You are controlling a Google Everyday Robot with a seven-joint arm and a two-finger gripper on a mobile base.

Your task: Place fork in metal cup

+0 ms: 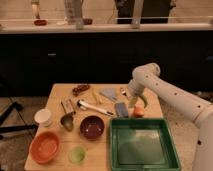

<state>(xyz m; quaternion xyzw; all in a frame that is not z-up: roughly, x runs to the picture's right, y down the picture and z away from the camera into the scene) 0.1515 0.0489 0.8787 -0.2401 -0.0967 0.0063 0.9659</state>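
The metal cup (67,121) is small and dull grey and stands at the table's left, between the white cup (43,117) and the dark red bowl (92,126). A small slim pale piece that looks like the fork (122,91) lies at the table's far middle, just left of the arm's wrist. My gripper (133,103) hangs low over the table's right side, just beyond the far edge of the green tray (142,161), next to an orange object (138,112). It is far to the right of the metal cup.
An orange bowl (45,147) and a pale green cup (76,154) stand at the front left. A long white-handled utensil (95,107), a short yellow utensil (96,96), two grey-blue flat pieces (121,109), a small box (67,105) and a brown item (80,89) lie mid-table.
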